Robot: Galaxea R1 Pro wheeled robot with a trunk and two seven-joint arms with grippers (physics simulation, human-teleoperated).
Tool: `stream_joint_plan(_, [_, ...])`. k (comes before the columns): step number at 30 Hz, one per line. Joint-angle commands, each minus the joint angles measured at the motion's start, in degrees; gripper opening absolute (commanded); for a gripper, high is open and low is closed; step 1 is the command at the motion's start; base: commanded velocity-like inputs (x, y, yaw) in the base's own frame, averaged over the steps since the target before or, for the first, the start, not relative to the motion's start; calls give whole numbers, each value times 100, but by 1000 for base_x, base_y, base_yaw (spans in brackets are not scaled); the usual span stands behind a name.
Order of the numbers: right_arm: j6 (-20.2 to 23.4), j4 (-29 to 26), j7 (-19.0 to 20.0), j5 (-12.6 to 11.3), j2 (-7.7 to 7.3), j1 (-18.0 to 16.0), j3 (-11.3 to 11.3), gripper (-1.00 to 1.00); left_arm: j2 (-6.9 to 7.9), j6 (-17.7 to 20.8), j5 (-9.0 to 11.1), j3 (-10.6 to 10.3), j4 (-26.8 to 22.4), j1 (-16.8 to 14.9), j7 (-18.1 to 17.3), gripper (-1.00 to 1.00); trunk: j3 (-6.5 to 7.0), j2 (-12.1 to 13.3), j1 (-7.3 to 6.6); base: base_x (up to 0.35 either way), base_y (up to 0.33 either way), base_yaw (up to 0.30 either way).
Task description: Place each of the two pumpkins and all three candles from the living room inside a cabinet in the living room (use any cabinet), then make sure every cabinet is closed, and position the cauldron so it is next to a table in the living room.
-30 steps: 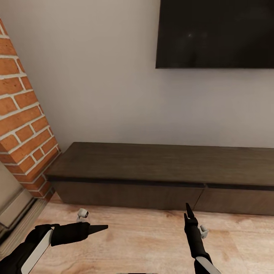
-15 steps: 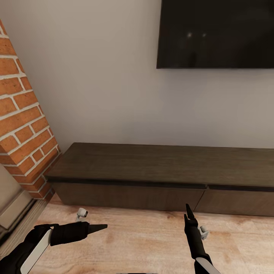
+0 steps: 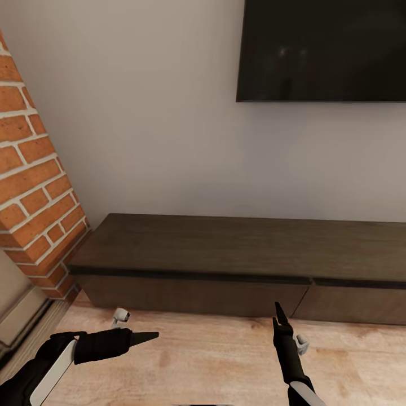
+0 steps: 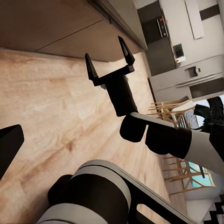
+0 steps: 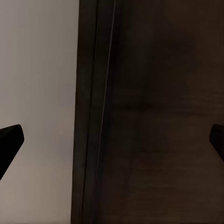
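The cabinet [image 3: 242,248], a long low dark-brown TV unit, stands against the wall straight ahead, and its drawer fronts [image 3: 192,293] sit flush and shut. My left gripper [image 3: 148,337] hovers low over the floor in front of the cabinet's left end, pointing to the right, empty. My right gripper [image 3: 278,317] points at the seam between two drawer fronts. The left wrist view shows the right gripper [image 4: 109,58] with its fingers spread apart. In the right wrist view the cabinet's dark front [image 5: 154,112] is close up. Pumpkins, candles and cauldron are out of view.
A black TV [image 3: 321,51] hangs on the white wall above the unit. A red brick chimney breast [image 3: 34,186] and a grey-beige surround [image 3: 20,304] close in the left side. Wooden floor [image 3: 214,361] runs in front. Chairs [image 4: 175,107] show far off.
The whole picture has drifted slightly right and down, so the camera has moved. Both arms keep the same pose, and the cabinet stays shut.
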Motion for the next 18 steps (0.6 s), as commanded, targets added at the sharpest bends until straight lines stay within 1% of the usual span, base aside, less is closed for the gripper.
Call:
stream_joint_plan(1, [-35, 2, 14, -49, -6, -4, 51, 100, 5, 42, 40, -13, 1, -4, 5, 100, -5, -2, 1, 135, 58, 0])
stream_joint_plan(9, [-34, 2, -14, -49, -6, -4, 54, 100, 5, 42, 39, -13, 1, -4, 5, 100, -5, -2, 1, 147, 12, 0])
stream_joint_plan(13, [-34, 2, -132, -54, -6, -4, 48, 100, 5, 42, 36, -13, 1, -4, 5, 100, -5, -2, 1, 30, 1, 0])
stream_joint_plan(18, [-34, 2, -158, -56, -6, -4, 52, 100, 5, 42, 39, -13, 1, -4, 5, 100, -5, -2, 1, 4, 0, 0])
